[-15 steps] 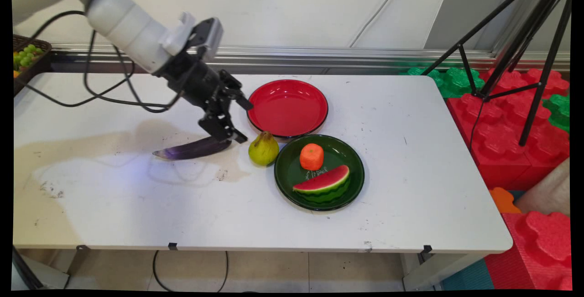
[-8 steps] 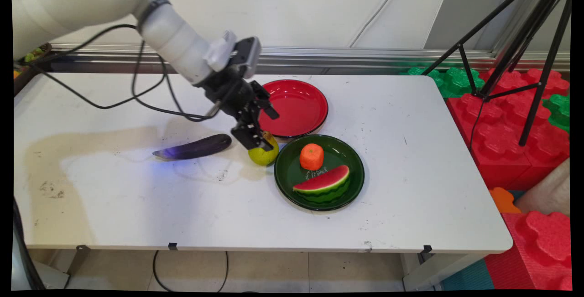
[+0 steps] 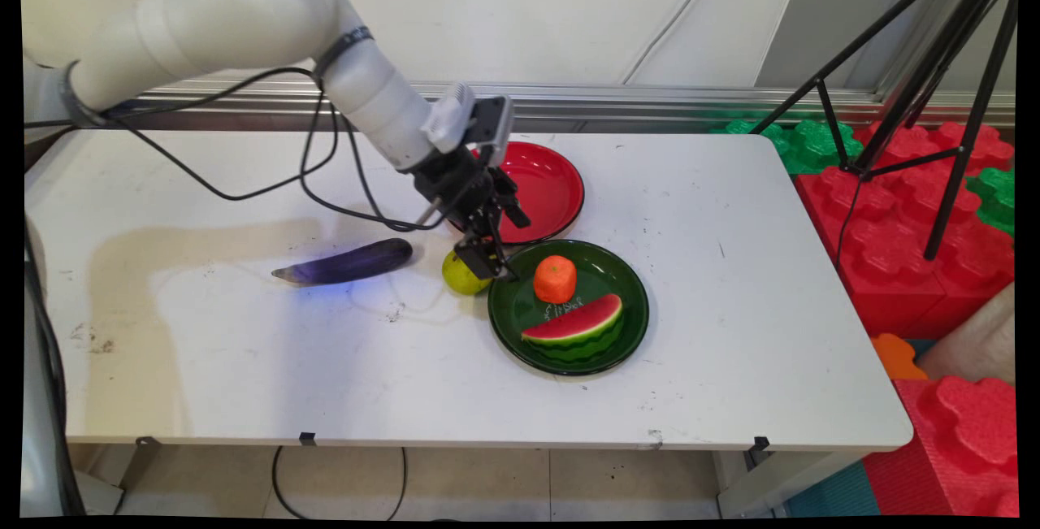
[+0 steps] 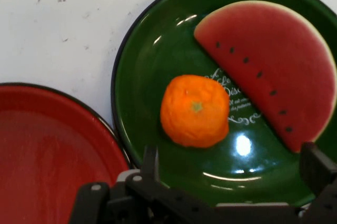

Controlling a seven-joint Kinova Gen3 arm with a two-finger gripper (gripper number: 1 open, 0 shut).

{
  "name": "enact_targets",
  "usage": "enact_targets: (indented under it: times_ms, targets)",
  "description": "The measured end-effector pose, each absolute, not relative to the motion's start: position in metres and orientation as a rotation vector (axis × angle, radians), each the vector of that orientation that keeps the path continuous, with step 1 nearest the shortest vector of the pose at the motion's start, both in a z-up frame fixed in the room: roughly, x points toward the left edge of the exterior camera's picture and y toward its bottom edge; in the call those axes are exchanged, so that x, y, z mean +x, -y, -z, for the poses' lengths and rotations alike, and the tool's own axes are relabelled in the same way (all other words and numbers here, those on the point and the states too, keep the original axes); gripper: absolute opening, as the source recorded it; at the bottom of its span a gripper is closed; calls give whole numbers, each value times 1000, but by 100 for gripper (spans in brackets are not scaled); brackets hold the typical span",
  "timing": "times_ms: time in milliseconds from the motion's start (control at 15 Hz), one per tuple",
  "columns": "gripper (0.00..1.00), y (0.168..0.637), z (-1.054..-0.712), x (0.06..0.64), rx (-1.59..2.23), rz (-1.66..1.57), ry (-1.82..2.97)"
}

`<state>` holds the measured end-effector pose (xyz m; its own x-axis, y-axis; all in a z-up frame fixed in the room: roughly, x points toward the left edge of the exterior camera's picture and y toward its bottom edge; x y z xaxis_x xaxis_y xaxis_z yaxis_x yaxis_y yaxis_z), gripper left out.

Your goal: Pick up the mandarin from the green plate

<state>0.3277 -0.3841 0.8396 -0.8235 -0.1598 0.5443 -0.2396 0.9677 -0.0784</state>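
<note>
Now the gripper point(image 3: 490, 262) hangs low over the left rim of the green plate point(image 3: 569, 370), its fingers spread wide with nothing between them. In the hand view the orange point(image 4: 195, 110) sits just ahead of the open fingers, in the middle of that plate. A second ago the gripper was higher up, over the eggplant's right end; half a second ago it was over the pear point(image 3: 459, 277); so it has swept to the right across the table point(image 3: 731, 399). The eggplant lies free where it was, well apart from the gripper. The pear stands just beside the green plate, partly hidden behind the gripper. The watermelon point(image 3: 578, 326) slice lies on the same plate, close to the orange on its near side. The red plate point(image 3: 536, 184) behind holds nothing. White script is printed on the green plate's floor between orange and watermelon; it seems to start with "Le", and the rest cannot be read
</note>
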Motion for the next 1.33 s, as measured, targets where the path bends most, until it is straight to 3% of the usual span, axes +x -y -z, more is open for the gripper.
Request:
enact_targets:
  times_ms: [667,1333]
  targets:
    - [100,406,-793,296,258,-148,2589]
    - [100,419,-770,280,236,-154,2599]
